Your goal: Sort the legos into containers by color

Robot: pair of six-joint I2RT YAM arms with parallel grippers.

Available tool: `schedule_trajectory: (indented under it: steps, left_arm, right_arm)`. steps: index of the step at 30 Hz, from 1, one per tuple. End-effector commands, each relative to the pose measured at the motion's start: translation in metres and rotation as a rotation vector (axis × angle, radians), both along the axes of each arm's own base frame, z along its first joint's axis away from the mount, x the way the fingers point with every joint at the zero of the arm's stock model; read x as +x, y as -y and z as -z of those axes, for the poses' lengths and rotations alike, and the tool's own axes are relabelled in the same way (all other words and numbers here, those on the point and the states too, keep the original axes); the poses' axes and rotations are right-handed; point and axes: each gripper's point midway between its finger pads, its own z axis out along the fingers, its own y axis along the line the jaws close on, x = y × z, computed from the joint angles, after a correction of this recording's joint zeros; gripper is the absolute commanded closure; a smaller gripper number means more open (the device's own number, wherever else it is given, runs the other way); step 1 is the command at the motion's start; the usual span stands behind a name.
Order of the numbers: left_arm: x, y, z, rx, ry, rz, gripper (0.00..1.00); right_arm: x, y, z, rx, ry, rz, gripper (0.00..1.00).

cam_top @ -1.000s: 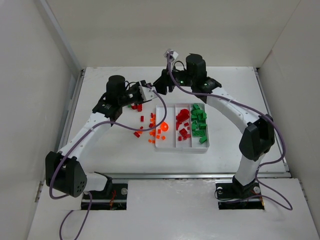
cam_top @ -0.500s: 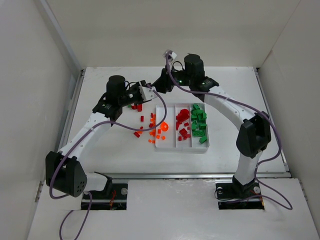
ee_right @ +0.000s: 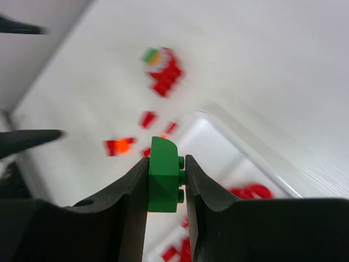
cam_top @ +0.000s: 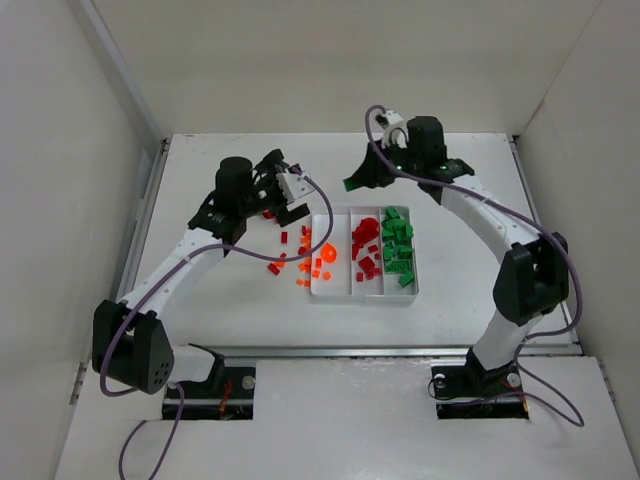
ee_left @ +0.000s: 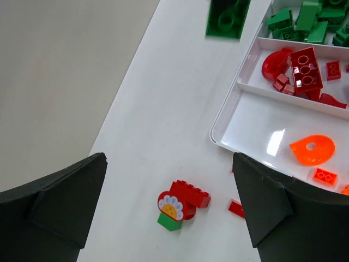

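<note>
My right gripper [ee_right: 166, 164] is shut on a green lego [ee_right: 163, 174] and holds it in the air behind the white tray [cam_top: 325, 292]; the same green lego [ee_left: 228, 16] shows at the top of the left wrist view. My left gripper [ee_left: 169, 164] stands wide open over a small stuck-together cluster [ee_left: 180, 204] on the table: a red brick, a round flower-printed piece and a small green brick. The tray's containers hold orange legos [ee_left: 312, 150] on the left, red legos [ee_left: 305, 68] in the middle and green legos [cam_top: 398, 245] on the right.
Loose red and orange legos [cam_top: 305, 265] lie scattered on the table left of the tray, one red lego [cam_top: 272, 268] farthest left. White walls enclose the table on the left, back and right.
The two grippers were together left of the tray. The right one has moved away to the right with the green lego. The left one has opened, and the cluster lies on the table.
</note>
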Motion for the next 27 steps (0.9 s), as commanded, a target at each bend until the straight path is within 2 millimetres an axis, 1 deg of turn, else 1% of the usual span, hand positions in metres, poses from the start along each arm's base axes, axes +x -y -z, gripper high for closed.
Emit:
schedule_trajectory:
  steps: [1,2,3,5,6,7,8,9,10,12,13,15,16,17,18,19,20,21,22,23,24,27]
  left_arm:
    - [0.006,-0.005,-0.012,-0.071,0.011,-0.084,0.0]
    - [0.007,-0.006,-0.008,-0.077,0.001,-0.1,0.0]
    - [0.011,-0.01,-0.013,-0.089,0.015,-0.123,0.0]
    - [0.012,-0.014,-0.003,-0.088,-0.001,-0.148,0.0]
    - [0.012,-0.014,-0.003,-0.088,-0.001,-0.148,0.0]
    - [0.012,-0.014,0.0,-0.088,-0.001,-0.148,0.0]
    - [0.012,-0.015,0.002,-0.092,-0.006,-0.159,0.0]
    - [0.011,-0.016,-0.001,-0.096,0.002,-0.159,0.0]
    - [0.01,-0.015,0.002,-0.102,-0.005,-0.161,0.0]
    - [0.01,-0.015,0.002,-0.102,-0.005,-0.161,0.0]
    - [0.01,-0.015,0.002,-0.109,-0.012,-0.164,0.0]
    - [0.011,-0.015,0.001,-0.12,-0.008,-0.166,0.0]
    - [0.009,-0.015,0.006,-0.122,-0.022,-0.169,0.0]
    - [0.01,-0.014,0.003,-0.128,-0.011,-0.168,0.0]
    - [0.01,-0.014,0.006,-0.136,-0.016,-0.17,0.0]
    - [0.011,-0.014,0.004,-0.15,-0.017,-0.173,0.0]
    - [0.01,-0.015,0.008,-0.144,-0.024,-0.183,0.0]
    - [0.011,-0.015,0.006,-0.158,-0.023,-0.185,0.0]
    - [0.01,-0.019,0.007,-0.167,-0.031,-0.197,0.0]
    - [0.011,-0.018,0.004,-0.172,-0.021,-0.197,0.0]
    - [0.01,-0.019,0.01,-0.166,-0.032,-0.198,0.0]
    - [0.009,-0.018,0.013,-0.179,-0.045,-0.202,0.0]
  right_arm:
    - [0.011,0.071,0.004,-0.28,0.051,0.21,1.0]
    - [0.01,0.083,0.016,-0.362,0.021,0.233,1.0]
    - [-0.004,0.102,0.038,-0.48,-0.064,0.249,1.0]
    - [-0.016,0.114,0.058,-0.578,-0.126,0.218,1.0]
    - [-0.03,0.122,0.067,-0.623,-0.184,0.201,1.0]
    - [-0.036,0.125,0.075,-0.643,-0.22,0.191,1.0]
    - [-0.045,0.128,0.087,-0.668,-0.268,0.176,1.0]
    - [-0.05,0.13,0.089,-0.679,-0.289,0.17,1.0]
    - [-0.062,0.135,0.101,-0.71,-0.35,0.152,1.0]
    - [-0.073,0.139,0.115,-0.744,-0.416,0.132,1.0]
    - [-0.081,0.14,0.119,-0.756,-0.456,0.115,1.0]
    - [-0.085,0.139,0.127,-0.76,-0.494,0.107,1.0]
    - [-0.088,0.141,0.127,-0.766,-0.506,0.104,1.0]
    - [-0.09,0.142,0.13,-0.77,-0.515,0.101,1.0]
    - [-0.093,0.142,0.136,-0.779,-0.533,0.096,1.0]
    - [-0.093,0.142,0.136,-0.779,-0.533,0.096,0.98]
    - [-0.092,0.144,0.136,-0.786,-0.531,0.101,0.94]
    - [-0.094,0.144,0.142,-0.791,-0.553,0.103,0.91]
    - [-0.096,0.147,0.145,-0.807,-0.567,0.103,0.89]
    - [-0.096,0.147,0.145,-0.807,-0.567,0.103,0.82]
    - [-0.095,0.148,0.146,-0.814,-0.565,0.108,0.78]
    - [-0.096,0.148,0.149,-0.818,-0.573,0.106,0.59]
